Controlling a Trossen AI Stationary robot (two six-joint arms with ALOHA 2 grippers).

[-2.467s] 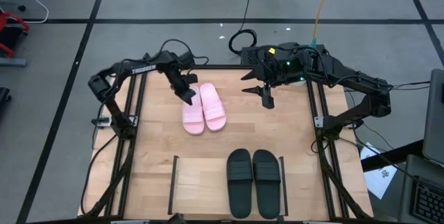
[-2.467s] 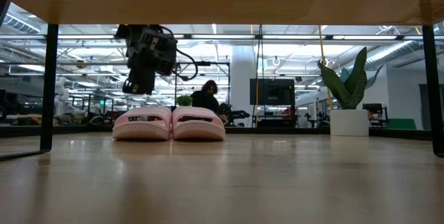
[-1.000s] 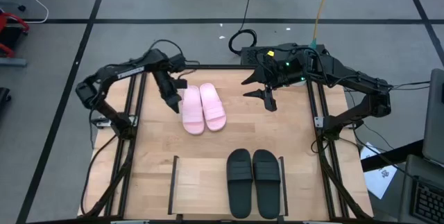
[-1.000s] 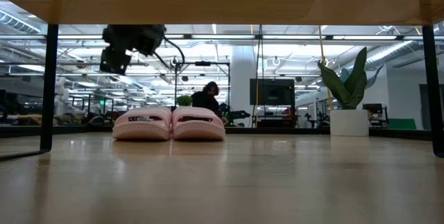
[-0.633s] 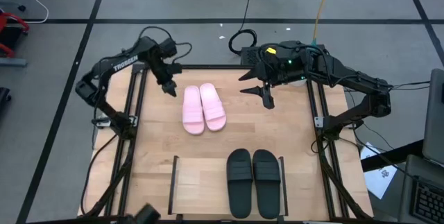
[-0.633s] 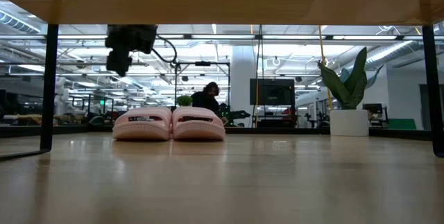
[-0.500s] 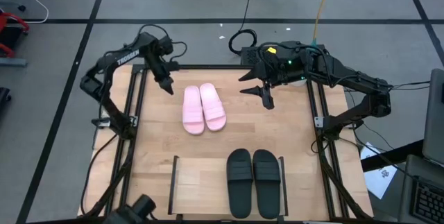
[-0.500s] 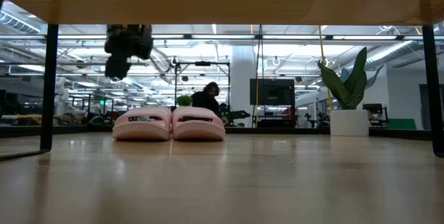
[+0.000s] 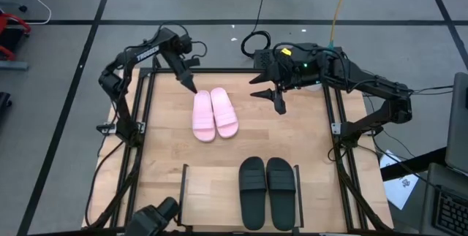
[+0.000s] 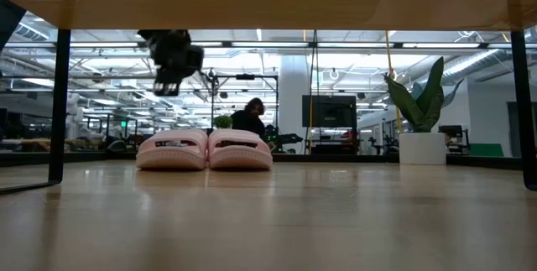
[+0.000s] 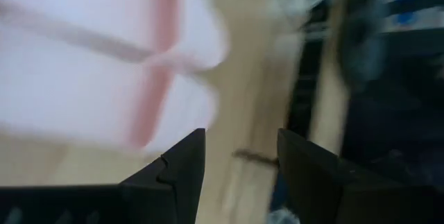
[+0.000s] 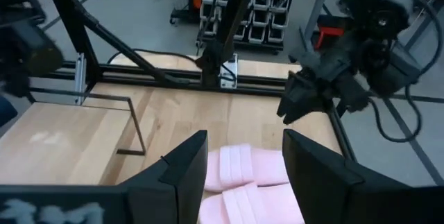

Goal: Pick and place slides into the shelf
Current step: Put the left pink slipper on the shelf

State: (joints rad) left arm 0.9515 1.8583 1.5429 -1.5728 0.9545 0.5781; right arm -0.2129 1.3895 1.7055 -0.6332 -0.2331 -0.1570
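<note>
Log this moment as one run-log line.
left pincer: open, empty, above pink slides | right pincer: open, hovering | black slides: on shelf

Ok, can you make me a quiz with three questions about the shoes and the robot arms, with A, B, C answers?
1. Where is the black pair of slides?
A. On the shelf, at its right end
B. On the floor
C. On top of the pink pair

2. How many pink slides are there?
A. One
B. Two
C. Four

3. What is the left end effector doing?
A. Squeezing a pink slide
B. Carrying a black slide
C. Open and holding nothing

Answers:
1. A: the high view shows the black pair lying between the shelf's black rails, toward the right one.
2. B: two pink slides lie side by side on the table, farther back than the shelf.
3. C: the left wrist view shows a gap between its fingers with nothing in it. The right end effector is open and empty too.
</note>
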